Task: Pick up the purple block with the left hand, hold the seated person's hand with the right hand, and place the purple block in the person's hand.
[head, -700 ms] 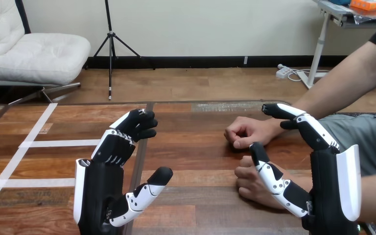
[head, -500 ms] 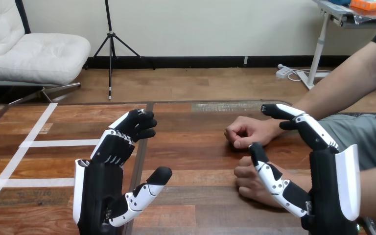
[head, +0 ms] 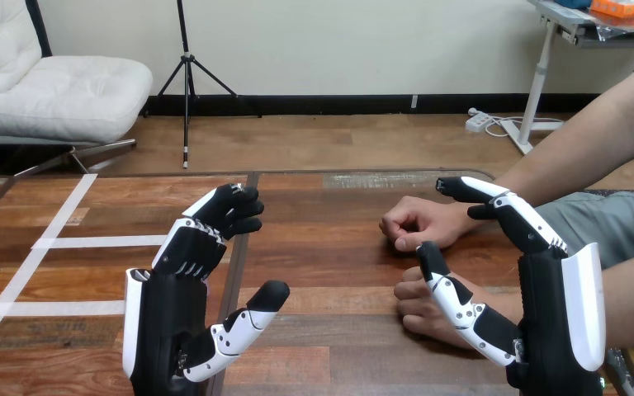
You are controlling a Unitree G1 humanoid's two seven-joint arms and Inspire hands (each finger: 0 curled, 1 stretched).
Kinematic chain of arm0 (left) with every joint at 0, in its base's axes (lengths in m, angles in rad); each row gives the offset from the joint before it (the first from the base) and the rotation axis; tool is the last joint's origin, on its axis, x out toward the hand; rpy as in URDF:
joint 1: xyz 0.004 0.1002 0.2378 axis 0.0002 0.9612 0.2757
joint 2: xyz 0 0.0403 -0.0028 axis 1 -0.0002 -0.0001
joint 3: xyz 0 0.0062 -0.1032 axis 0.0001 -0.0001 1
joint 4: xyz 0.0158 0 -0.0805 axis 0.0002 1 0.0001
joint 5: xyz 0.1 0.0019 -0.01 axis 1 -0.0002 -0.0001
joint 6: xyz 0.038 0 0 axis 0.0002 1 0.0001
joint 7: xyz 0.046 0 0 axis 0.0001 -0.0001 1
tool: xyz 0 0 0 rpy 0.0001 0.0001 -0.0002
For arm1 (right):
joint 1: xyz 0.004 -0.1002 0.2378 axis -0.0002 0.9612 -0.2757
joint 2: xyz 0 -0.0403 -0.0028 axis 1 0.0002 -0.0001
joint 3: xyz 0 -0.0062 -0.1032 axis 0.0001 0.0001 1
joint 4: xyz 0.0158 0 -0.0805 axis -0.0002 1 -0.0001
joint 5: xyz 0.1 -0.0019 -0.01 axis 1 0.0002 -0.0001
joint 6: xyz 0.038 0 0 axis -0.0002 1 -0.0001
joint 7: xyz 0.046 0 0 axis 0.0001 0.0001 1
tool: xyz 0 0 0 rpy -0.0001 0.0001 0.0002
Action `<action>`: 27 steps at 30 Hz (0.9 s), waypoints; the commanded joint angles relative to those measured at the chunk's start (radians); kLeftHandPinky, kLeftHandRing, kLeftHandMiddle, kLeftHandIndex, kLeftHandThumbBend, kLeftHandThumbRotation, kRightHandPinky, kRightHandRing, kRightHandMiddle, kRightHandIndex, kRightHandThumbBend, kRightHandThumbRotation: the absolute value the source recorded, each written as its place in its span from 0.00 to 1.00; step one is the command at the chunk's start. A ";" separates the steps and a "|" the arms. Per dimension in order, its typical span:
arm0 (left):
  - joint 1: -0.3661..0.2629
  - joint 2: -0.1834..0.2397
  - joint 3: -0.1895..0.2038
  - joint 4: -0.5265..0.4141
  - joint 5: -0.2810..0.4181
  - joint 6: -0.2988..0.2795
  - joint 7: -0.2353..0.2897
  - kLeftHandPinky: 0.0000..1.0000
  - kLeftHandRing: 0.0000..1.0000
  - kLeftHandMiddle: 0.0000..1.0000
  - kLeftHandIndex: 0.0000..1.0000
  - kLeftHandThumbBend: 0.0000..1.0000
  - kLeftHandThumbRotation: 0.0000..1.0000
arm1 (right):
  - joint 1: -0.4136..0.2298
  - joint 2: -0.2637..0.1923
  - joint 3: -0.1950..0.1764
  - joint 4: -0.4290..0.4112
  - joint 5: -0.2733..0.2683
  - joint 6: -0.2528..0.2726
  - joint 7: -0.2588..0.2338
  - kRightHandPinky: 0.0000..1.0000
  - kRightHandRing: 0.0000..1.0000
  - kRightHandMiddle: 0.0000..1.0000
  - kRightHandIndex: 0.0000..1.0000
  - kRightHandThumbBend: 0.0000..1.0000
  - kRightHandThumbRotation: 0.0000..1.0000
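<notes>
While the wooden table (head: pixel 322 334) bears the person's two fists at its right, the right hand (head: pixel 545 330) stands by them, spread wide and empty, likely poised to take one. The left hand (head: pixel 169 322) hangs raised and loosely open, well apart, holding nothing. The nearer fist (head: pixel 411 304) sits behind the right thumb, and the farther fist (head: pixel 417 223) lies near the fingertips. I cannot tell where the purple block lies.

Bright, even light falls on the wooden table (head: pixel 322 247), which carries a soft sheen, perhaps from overhead.
</notes>
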 commanded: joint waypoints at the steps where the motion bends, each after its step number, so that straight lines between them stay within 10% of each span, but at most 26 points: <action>1: -0.029 -0.007 -0.008 -0.031 0.009 -0.023 0.001 0.69 0.74 0.77 0.76 0.70 0.36 | -0.036 0.004 -0.011 -0.027 0.013 -0.011 -0.001 0.63 0.71 0.71 0.70 0.41 0.36; 27: -0.030 -0.005 0.007 -0.033 0.028 -0.021 0.014 0.69 0.74 0.77 0.76 0.71 0.38 | -0.035 0.005 -0.012 -0.037 0.012 -0.004 0.008 0.64 0.71 0.71 0.70 0.41 0.35</action>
